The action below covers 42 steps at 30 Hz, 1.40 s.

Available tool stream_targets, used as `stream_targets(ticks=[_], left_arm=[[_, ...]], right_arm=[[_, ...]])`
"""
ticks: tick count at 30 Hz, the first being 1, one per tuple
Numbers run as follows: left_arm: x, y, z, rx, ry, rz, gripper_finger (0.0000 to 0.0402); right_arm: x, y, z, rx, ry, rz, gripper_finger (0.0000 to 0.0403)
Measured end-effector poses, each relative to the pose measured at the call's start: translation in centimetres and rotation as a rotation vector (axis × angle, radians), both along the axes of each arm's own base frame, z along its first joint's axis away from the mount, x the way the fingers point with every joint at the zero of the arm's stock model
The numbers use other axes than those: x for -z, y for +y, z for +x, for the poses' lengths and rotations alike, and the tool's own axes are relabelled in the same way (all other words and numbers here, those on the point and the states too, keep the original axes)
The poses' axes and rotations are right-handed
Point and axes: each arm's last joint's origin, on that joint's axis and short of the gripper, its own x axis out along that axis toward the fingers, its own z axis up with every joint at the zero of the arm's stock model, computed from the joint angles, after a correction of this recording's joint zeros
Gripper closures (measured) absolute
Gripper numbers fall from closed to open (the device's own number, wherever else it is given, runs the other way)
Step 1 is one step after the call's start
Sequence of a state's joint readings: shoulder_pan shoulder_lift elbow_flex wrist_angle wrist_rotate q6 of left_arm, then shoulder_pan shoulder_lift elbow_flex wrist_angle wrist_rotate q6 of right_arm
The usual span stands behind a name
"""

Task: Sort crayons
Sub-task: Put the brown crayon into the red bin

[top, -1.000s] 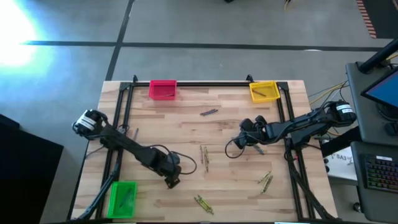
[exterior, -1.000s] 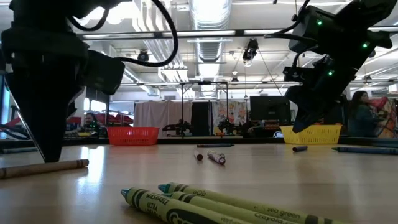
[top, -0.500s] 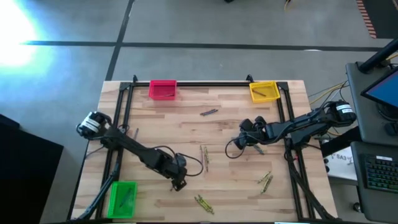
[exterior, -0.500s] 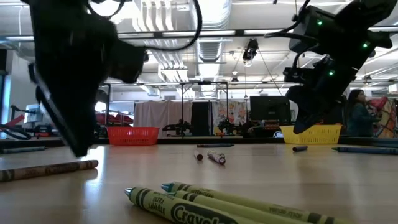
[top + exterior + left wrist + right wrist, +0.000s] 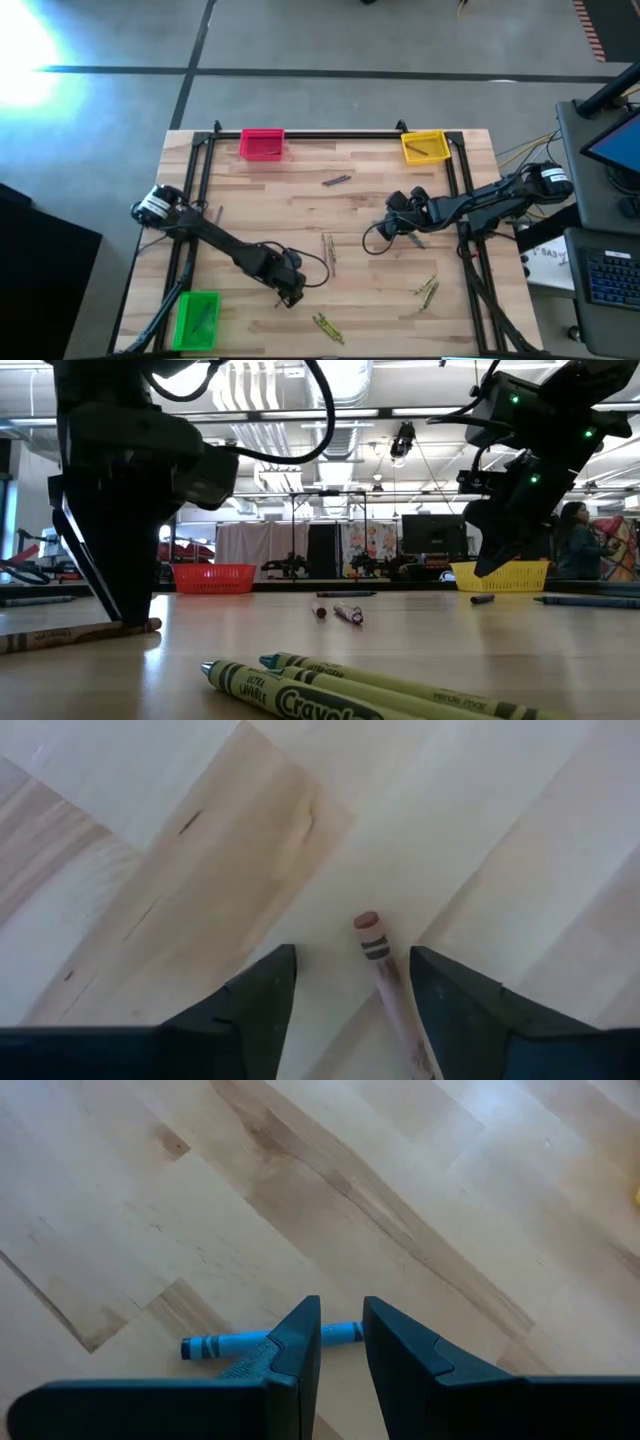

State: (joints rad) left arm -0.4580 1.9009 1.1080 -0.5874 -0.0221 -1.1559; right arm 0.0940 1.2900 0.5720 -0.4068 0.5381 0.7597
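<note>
Your left gripper (image 5: pixel 291 297) is down at the table's near middle, fingers apart, with the tip of a brownish-red crayon (image 5: pixel 385 975) lying on the wood between them; in the low view that crayon (image 5: pixel 75 633) stretches along the table from the gripper's (image 5: pixel 130 622) tip, and nothing is clamped. Your right gripper (image 5: pixel 392 229) hangs right of centre, its fingers only narrowly apart, straddling a blue crayon (image 5: pixel 245 1342) that lies crosswise on the boards beneath them; you cannot tell from these views whether the fingers touch it. The other crayons are spread over the table (image 5: pixel 380 300): three olive ones (image 5: pixel 327 327) near the front edge, a pair (image 5: pixel 428 291) toward the right front, a few (image 5: pixel 329 253) in the middle, and a dark one (image 5: pixel 336 181) farther back. Some crayons already lie in the green bin (image 5: pixel 197 319) at the left front corner and in the yellow bin (image 5: pixel 424 147) at the back right; the pink bin (image 5: pixel 262 144) sits at the back left.
</note>
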Motion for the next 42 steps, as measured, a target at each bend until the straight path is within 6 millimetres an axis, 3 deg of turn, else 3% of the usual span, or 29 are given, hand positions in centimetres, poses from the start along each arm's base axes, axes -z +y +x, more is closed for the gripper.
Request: stream_targets(ticks=[11,20,30,37,42], left_arm=[[-0.5,-0.9,1.7,0.141,0.170,0.194,0.0277],[-0.1,-0.3,1.6,0.126,0.179,0.183,0.0321],[-0.8,0.4,1.7,0.178,0.178,0.188,0.0325],[-2.9,3.1,1.7,0.154,0.130,0.304,0.0325],[-3.8,4.0,-0.1,0.084,0.129,0.292,0.0325]], right_arm=[[0.0,0.0,0.0,-0.006,0.005,0.015,0.0330],[0.1,0.0,-0.1,-0.008,0.012,0.020,0.0330],[0.1,0.0,-0.1,-0.008,0.014,0.020,0.0330],[0.1,0.0,-0.1,-0.008,0.014,0.020,0.0330],[0.2,0.0,-0.1,-0.009,0.015,0.019,0.0330]])
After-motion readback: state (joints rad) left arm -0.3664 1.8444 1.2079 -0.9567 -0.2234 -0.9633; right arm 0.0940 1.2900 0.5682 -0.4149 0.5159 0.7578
